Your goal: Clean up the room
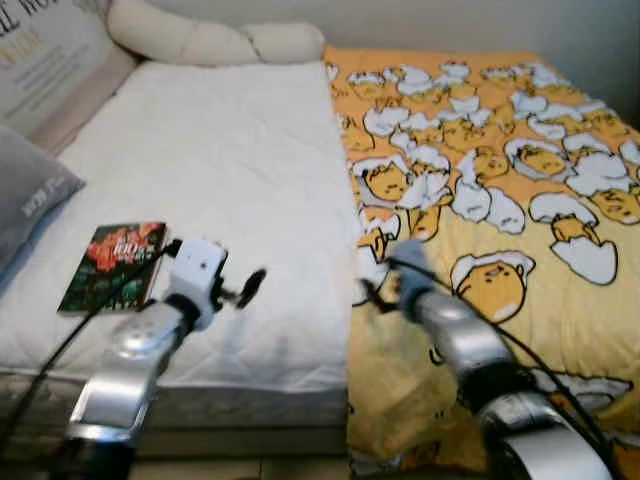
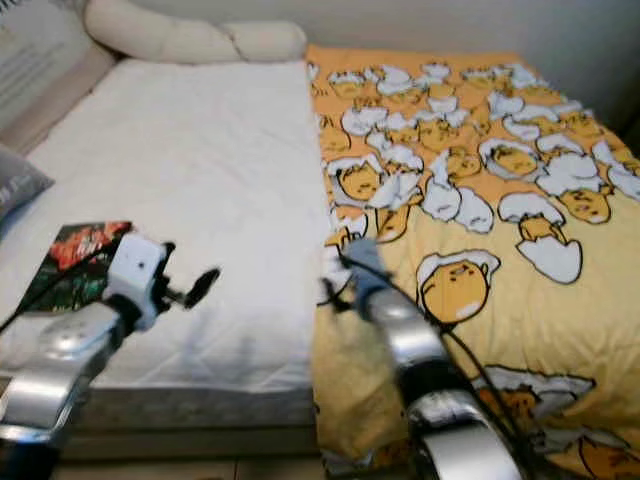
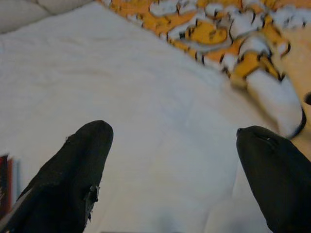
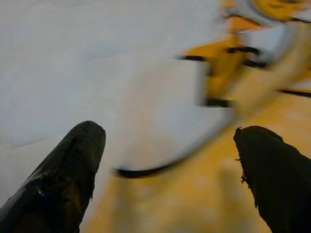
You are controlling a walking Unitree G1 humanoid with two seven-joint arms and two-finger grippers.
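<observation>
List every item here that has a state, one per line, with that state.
Left claw: open, above the white mattress.
Right claw: open, at the blanket's edge.
Yellow blanket: spread over the bed's right half, hanging over the front.
Book: closed, flat on the mattress.
Long pillow: lying at the bed's head.

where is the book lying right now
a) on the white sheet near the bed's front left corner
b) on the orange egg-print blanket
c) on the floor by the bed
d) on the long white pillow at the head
a: the book lies flat on the white sheet, beside the left gripper and well clear of the orange blanket.
</observation>
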